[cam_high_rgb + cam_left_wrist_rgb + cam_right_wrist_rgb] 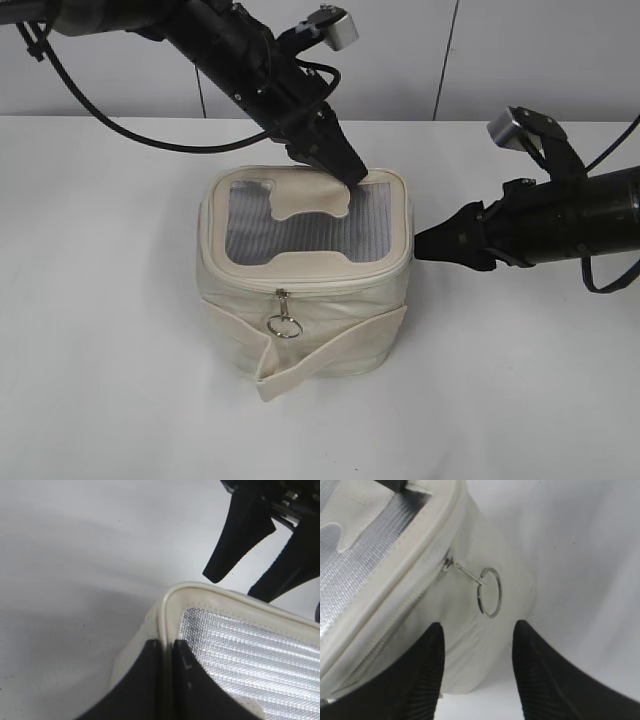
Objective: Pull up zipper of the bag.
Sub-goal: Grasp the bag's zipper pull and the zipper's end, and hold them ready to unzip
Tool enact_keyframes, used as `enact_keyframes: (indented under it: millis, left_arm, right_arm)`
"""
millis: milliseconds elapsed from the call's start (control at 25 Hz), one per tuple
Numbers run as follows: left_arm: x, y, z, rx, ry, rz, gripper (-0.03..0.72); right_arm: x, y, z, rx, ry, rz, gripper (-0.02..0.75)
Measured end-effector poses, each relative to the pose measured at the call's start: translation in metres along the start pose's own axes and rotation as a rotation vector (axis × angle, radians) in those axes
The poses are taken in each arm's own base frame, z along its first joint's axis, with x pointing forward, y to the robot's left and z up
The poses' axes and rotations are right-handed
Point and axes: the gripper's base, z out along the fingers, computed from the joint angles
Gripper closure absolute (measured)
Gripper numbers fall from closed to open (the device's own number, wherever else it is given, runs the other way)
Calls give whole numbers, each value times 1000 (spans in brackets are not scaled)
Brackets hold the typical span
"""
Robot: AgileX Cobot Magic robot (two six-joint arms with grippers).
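The cream bag (340,305) stands upright mid-table, mesh top up. Its zipper (340,283) runs under the lid rim, with one slider and ring pull (284,322) hanging at the front. My left gripper (347,170) is shut on the lid's raised rim at the back edge; the left wrist view shows its jaws (167,644) pinching the piping beside the mesh of the bag (240,640). My right gripper (428,245) is open at the bag's right side. In the right wrist view its jaws (477,627) sit just short of a second ring pull (490,592) on the zipper (395,617).
The white table (100,320) lies all round the bag. The bag's cream strap (335,350) wraps its lower front. A grey panelled wall (540,50) stands behind. The open right gripper also shows in the left wrist view (250,545).
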Motion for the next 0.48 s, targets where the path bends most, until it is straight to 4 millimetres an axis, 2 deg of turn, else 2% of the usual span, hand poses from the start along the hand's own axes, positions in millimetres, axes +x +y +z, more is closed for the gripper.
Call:
enact_keyframes:
  millis: [320,480]
  left_arm:
    - [0,0,0,0,0,0,653]
    - [0,0,0,0,1,0,654]
  right_arm:
    - [-1,8,6,13,-10,-102,313]
    - [-2,8,8,43,-18,-92,305]
